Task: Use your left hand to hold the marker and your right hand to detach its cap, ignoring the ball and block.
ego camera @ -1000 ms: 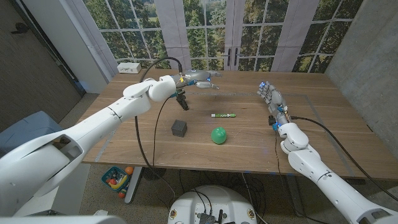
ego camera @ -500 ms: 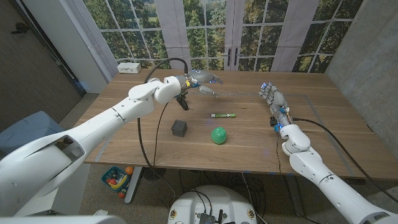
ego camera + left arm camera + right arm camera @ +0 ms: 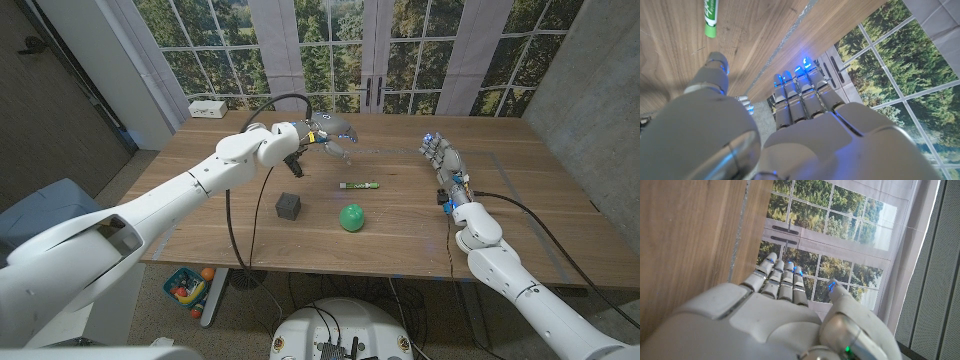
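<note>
A green and white marker (image 3: 358, 185) lies flat near the middle of the table; its green end (image 3: 710, 19) shows in the left wrist view. My left hand (image 3: 330, 131) hovers above the table behind and to the left of the marker, fingers spread and holding nothing; its palm (image 3: 805, 135) shows in the left wrist view. At the table's right side my right hand (image 3: 441, 158) stands with fingers extended and holds nothing; its palm (image 3: 780, 305) appears in the right wrist view.
A green ball (image 3: 351, 217) sits just in front of the marker. A dark block (image 3: 288, 206) lies to the ball's left. A white box (image 3: 208, 108) sits at the table's far left corner. Black cables hang from my left arm.
My left hand has moved to the right, closer to the marker. The right hand has shifted slightly. Marker, ball and block have not moved.
</note>
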